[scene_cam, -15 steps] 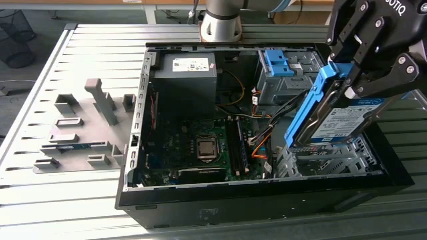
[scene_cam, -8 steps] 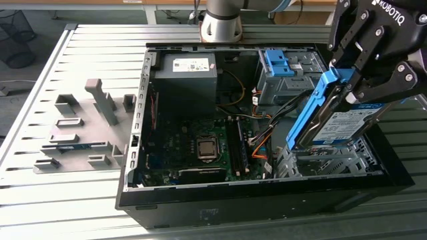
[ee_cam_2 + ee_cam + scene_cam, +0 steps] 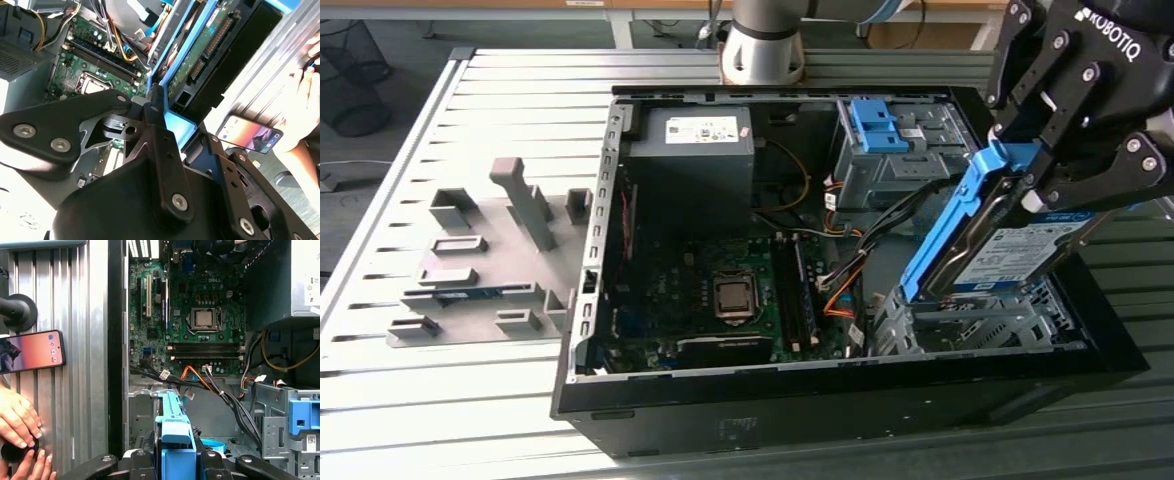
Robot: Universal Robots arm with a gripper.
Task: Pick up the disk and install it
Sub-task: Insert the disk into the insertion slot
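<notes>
The disk [image 3: 1017, 255] is a silver drive with a white-and-blue label in a bright blue caddy [image 3: 958, 222]. My gripper [image 3: 1051, 185] is shut on its upper end and holds it steeply tilted at the exterior view's right. Its lower end dips into the grey metal drive cage [image 3: 974, 322] in the open computer case. The second wrist view shows the drive's green circuit-board underside [image 3: 200, 55] beside the blue caddy [image 3: 177, 125], between my black fingers [image 3: 160, 150]. In the first wrist view the caddy [image 3: 174, 432] stands up from my gripper [image 3: 172, 466] over the cage.
The case holds a motherboard [image 3: 720, 290], a dark power-supply box [image 3: 691, 150], orange and black cables [image 3: 847, 280] and a bare blue bracket [image 3: 874, 125] on the rear cage. A grey fixture [image 3: 480, 260] lies on the slatted table. A person's hands [image 3: 20, 432] and a phone [image 3: 32, 351] are beside the case.
</notes>
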